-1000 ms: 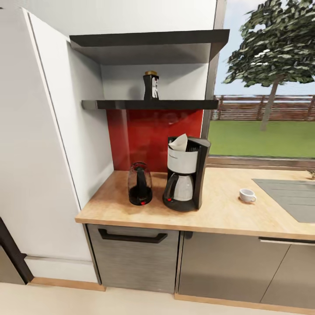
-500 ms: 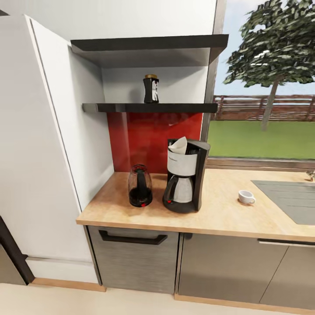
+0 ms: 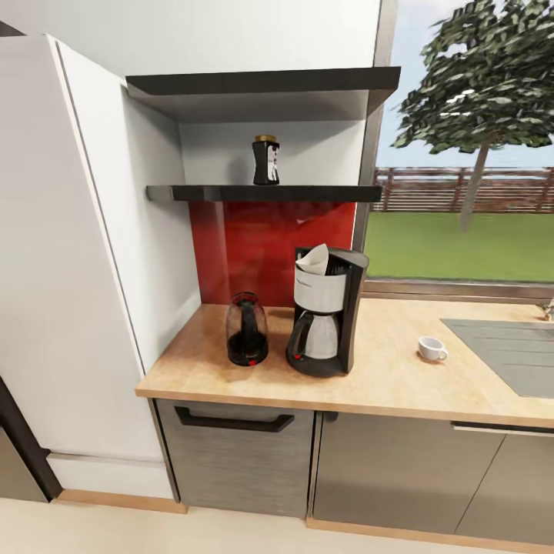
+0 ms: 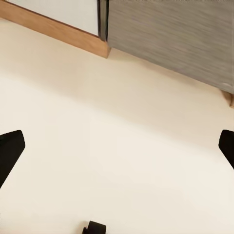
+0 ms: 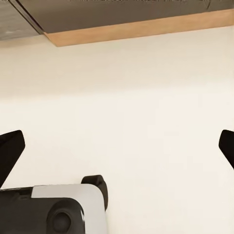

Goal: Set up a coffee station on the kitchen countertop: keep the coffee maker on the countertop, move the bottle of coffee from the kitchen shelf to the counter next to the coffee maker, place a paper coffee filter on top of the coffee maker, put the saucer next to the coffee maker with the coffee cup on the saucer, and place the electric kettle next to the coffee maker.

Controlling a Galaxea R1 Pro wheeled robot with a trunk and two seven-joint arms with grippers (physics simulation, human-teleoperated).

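- The left hand (image 4: 117,146) pointed down at the cream floor (image 4: 122,161), its two dark fingertips (image 4: 9,151) set wide apart at the side edges of the left wrist view and holding nothing.
- The right hand (image 5: 117,146) was posed the same way over the floor, fingertips (image 5: 9,151) wide apart and empty; a grey and white part of the robot (image 5: 53,209) lay at the lower left of that view, cut off by the frame.
- In the head view the coffee maker (image 3: 327,312) stood upright at mid-frame on the bench (image 3: 385,377), with the paper coffee filter (image 3: 314,258) sitting in its top.
- The electric kettle (image 3: 246,328) stood just beside the coffee maker, on its left in the frame.
- The bottle of coffee (image 3: 266,161) stood upright on the kitchen shelf (image 3: 265,192), upper centre; its label could not be read.
- The coffee cup (image 3: 432,348) rested on the bench right of centre, well apart from the coffee maker; whether anything lay under it could not be made out.
- The sink (image 3: 508,354) was cut off at the right edge.
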